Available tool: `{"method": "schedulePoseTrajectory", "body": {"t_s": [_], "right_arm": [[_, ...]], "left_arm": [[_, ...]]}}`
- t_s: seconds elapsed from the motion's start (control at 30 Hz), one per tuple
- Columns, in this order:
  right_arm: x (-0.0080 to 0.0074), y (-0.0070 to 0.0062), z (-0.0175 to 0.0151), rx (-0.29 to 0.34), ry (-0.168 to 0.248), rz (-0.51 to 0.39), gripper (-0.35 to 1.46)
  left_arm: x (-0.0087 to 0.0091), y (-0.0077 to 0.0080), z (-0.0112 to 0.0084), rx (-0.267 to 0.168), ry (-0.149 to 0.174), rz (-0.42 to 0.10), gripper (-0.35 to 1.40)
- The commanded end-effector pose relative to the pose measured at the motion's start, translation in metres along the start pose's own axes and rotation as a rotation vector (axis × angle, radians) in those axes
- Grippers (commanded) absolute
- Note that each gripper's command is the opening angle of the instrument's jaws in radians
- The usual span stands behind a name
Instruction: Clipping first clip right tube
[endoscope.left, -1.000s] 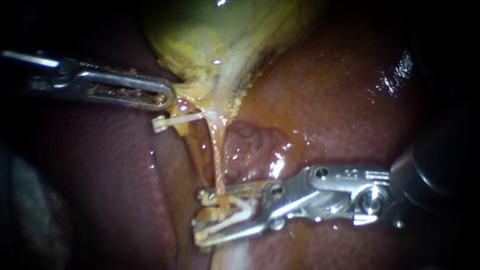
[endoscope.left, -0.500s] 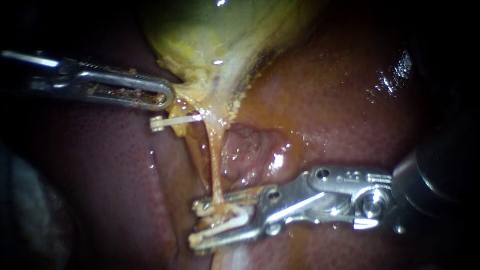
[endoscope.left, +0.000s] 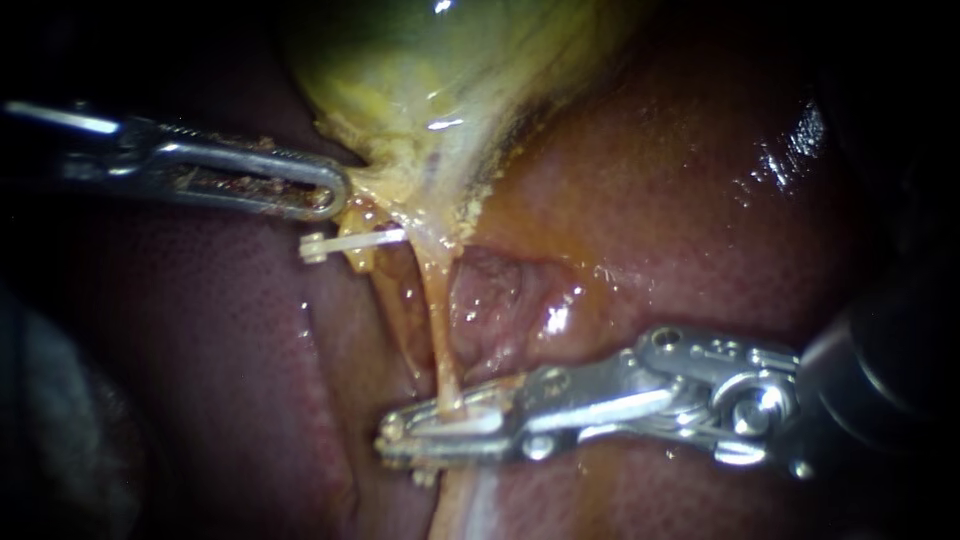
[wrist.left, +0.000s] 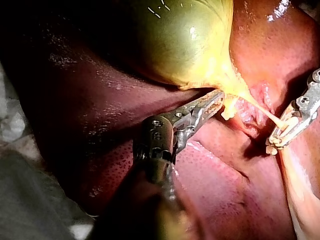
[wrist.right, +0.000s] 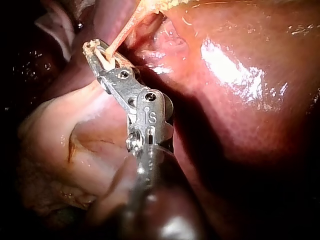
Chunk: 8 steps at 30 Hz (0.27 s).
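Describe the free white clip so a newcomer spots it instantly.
Start at the green-yellow gallbladder and follow its neck down. Just below the tip of the left instrument, a small white clip lies crosswise on the yellow tissue. Unlike the second clip, held by the right instrument, nothing grips it.

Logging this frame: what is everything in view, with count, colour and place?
gallbladder: one, green-yellow, top of the endoscope view.
liver: one, dark red, lying around and under everything else.
tube: one clearly seen, pale yellow, running from the gallbladder's neck down to the lower clip.
upper clip: one, white, across tissue just below the gallbladder's neck.
lower clip: one, white, on the tube's lower end.
left instrument: one, metal, tip at the gallbladder's neck, just above the upper clip.
right instrument: one, metal, jaws shut on the lower clip and the tube inside it.
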Motion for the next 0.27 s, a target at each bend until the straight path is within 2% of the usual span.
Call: {"method": "schedulePoseTrajectory", "body": {"t_s": [0.03,0.27], "right_arm": [[0.0,0.0,0.0,-0.001,0.0,-0.001,-0.35],[-0.0002,0.0002,0.0001,-0.002,-0.001,0.003,-0.35]], "left_arm": [[0.0,0.0,0.0,0.0,0.0,0.0,-0.35],[0.0,0.0,0.0001,0.001,0.0,0.0,-0.35]]}}
